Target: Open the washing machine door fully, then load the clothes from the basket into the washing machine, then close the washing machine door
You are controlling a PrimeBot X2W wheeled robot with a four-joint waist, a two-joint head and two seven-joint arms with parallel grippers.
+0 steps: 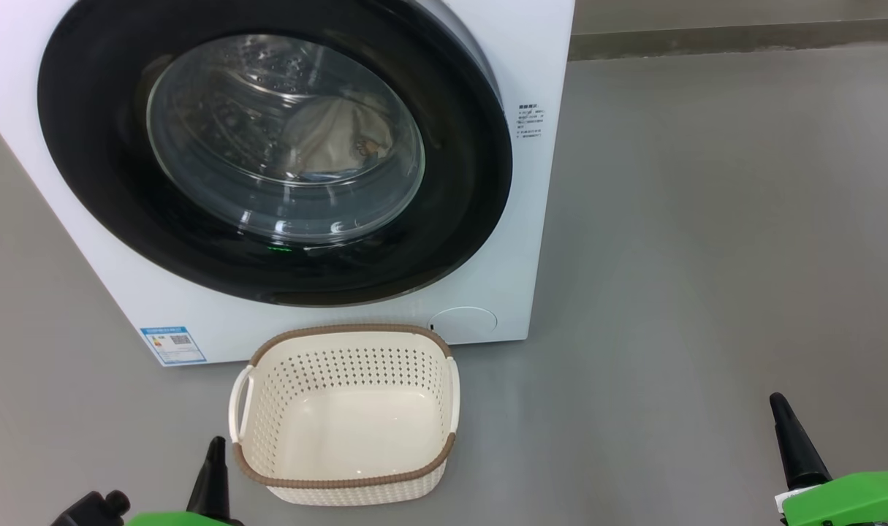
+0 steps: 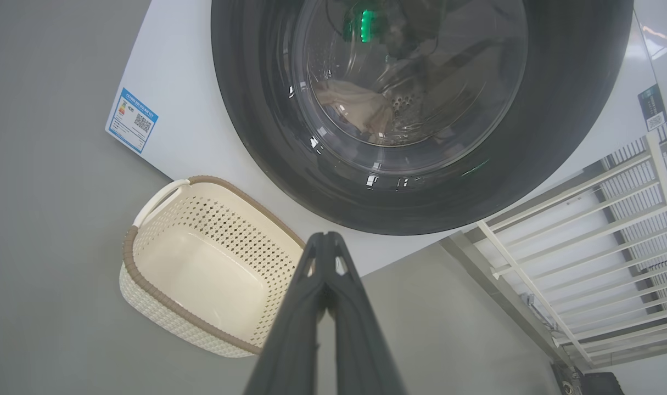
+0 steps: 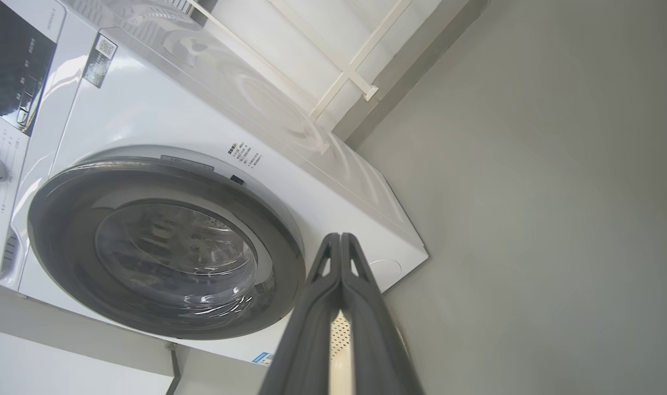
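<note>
LAUNDRY CORNER: The washing machine door [image 1: 275,146] lies closed against the front of the washing machine [image 1: 539,241]. Through its domed glass we make out the clothes [image 1: 327,135], a pale cream bundle low in the steel drum. The basket [image 1: 345,330] stands empty on the grey floor [image 1: 707,256] just before the machine's foot, near the blue label sticker [image 1: 173,345]. Our left gripper [image 2: 325,237] hangs near the basket's corner with its two dark fingers pressed together on nothing. Our right gripper [image 3: 340,236] is likewise closed and empty, off to the right and well apart from the machine. By our reading the loading is done and the door is shut, though we cannot tell whether the latch has caught. Should the door need a further touch, we judge it a heavy, rigid thing that swings only on its hinge, and we cannot tell which side carries that hinge. Its wide black rim is glossy and likely slippery, so a flat push on the rim would serve better than a pinch, and the glass is best spared. The clothes look soft and light and would bunch at any fold we pinched. The basket looks like light, stiff plastic that is easily nudged, best taken by a side handle or the brown rim.
</note>
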